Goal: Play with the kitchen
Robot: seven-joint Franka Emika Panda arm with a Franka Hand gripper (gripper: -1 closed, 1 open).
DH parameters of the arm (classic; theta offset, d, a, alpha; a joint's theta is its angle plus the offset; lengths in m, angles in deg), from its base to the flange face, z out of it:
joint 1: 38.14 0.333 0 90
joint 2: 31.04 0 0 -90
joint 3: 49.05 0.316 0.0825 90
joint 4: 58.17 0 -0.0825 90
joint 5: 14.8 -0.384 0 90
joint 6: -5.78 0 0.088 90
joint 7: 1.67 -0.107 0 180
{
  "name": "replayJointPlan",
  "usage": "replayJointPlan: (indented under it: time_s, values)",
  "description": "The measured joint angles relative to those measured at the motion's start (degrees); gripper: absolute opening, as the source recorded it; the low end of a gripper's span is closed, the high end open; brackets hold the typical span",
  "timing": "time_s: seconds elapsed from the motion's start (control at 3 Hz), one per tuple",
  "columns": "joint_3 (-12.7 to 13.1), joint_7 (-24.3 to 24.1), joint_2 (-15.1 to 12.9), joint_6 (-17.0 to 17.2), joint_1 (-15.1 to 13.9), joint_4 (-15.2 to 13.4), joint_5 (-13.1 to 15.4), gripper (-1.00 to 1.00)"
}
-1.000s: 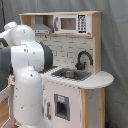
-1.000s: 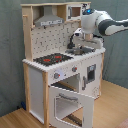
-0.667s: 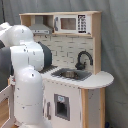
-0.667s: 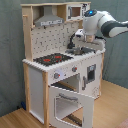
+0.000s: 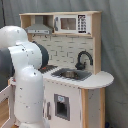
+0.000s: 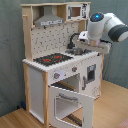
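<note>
1. Position of task item: kitchen [image 6: 50,75] upright on the wooden floor against the grey backdrop, seen in both exterior views. Hood [image 6: 49,20] and microwave [image 6: 75,11] along the top, stovetop [image 6: 52,58] and sink [image 5: 70,74] on the counter, black faucet [image 5: 84,57] rising behind the sink.
2. Oven door [image 6: 70,102]: hinged at its left side and swung open in the second exterior view, cavity exposed. Knobs [image 6: 56,76] on the panel above it, nothing touching them.
3. Arm [image 6: 107,27]: at the sink end of the counter, upper links level with the microwave, wrist angled down toward the basin. In the first exterior view, filling the first exterior view's left and hiding the stovetop end.
4. Gripper [image 6: 95,46]: out in front of the counter, well clear of the faucet. Apart or together: apart. Contact with faucet or basin: none.
5. Change over the last second: a clear sideways move. Upper links shifted outward and the wrist moved sideways at the same height. Oven door, faucet and all other fittings unmoved.
6. Bearing on the task, as a judgement: attention evidently on the sink and faucet rather than the open oven or the knobs. Clear sideways motion points to repositioning, not a pause.
7. Risk noted: wide clearance between wrist, faucet arch and backsplash; lateral push liable to strain the faucet or rock the light cabinet.
</note>
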Motion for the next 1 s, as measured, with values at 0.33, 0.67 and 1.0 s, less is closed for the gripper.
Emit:
replayJointPlan:
  time_s: [0.33,0.67,1.0]
  values:
    - [-0.05,-2.11,1.75,1.93,4.86,-0.45,2.16,1.00]
    - [-0.09,-4.42,4.75,2.18,8.85,-1.90,3.49,1.00]
    - [-0.11,-6.04,8.34,2.39,12.80,-2.18,4.93,1.00]
